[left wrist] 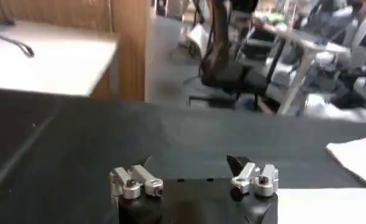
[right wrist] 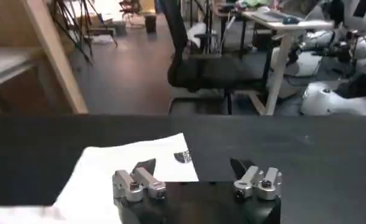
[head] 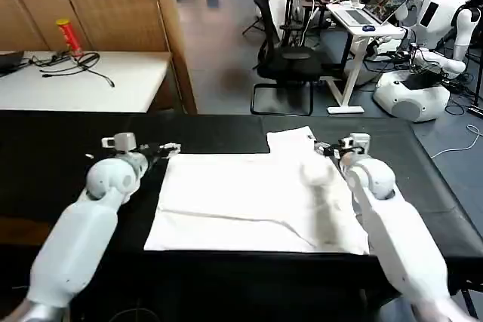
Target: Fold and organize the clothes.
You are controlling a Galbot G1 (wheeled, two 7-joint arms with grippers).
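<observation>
— Where does the T-shirt (head: 249, 201) lie, and how much room is around it?
— It is spread on the black table (head: 45, 156), roughly midway between the two arms. Its near hem runs close to the table's front edge; the far side is less tidy, with a flap sticking out toward the back at the right. To the left of the cloth there is a broad stretch of bare table; to the right, a narrower strip.

— And the claws?
— The left claw (head: 170, 148) sits at the shirt's far left corner, its fingers spread and nothing between them; the left wrist view shows bare black table under them, with white cloth off to one side. The right claw (head: 326, 148) is at the far right, just beside that flap, also spread and holding nothing. In the right wrist view the white cloth, with a small dark mark on it, lies under one finger (right wrist: 137, 182).

— What about the room?
— Past the table's far edge is open grey floor, a black office chair (head: 287, 62) and a white desk (head: 366, 28) with a laptop. A second white table (head: 83, 81) at the back left carries cables and a red can (head: 69, 38). White robots (head: 419, 88) stand at the back right.
</observation>
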